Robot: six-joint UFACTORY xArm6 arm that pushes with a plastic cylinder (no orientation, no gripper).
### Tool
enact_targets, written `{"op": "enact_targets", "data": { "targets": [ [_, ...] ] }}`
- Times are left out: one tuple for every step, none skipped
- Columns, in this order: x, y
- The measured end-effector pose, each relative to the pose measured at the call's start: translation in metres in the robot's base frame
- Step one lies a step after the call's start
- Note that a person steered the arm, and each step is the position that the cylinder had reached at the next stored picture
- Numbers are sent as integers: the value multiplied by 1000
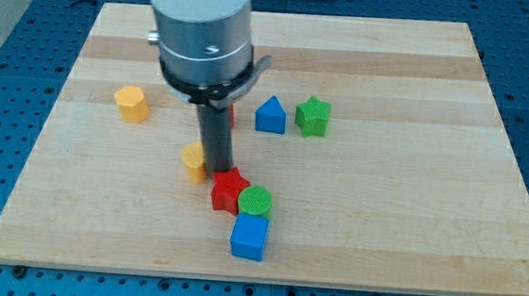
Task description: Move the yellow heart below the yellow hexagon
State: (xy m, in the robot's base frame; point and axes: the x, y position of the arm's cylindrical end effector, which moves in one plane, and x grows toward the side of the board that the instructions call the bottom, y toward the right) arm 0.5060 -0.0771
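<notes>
camera view: my tip (216, 168) touches the yellow heart (193, 161); no jaws, no writing.

Wood board (381, 223) w/ seven blocks, poss. an eighth behind rod.

On the surface (410, 226), my tip (217, 170) sits just right of the yellow heart (193, 160), with the red star (228, 191) just below it. The green cylinder (256, 201) touches the star's right; the blue cube (249, 237) sits beneath. The yellow hexagon (132, 104) lies up-left, well apart. The blue triangle (270, 114) and green star (312, 116) sit side by side up-right.
</notes>
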Motion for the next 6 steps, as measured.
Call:
{"op": "enact_targets", "data": {
  "targets": [
    [1,-37],
    [1,-71],
    [18,-74],
    [27,-89],
    [12,-95],
    [-14,-95]
  ]
}}
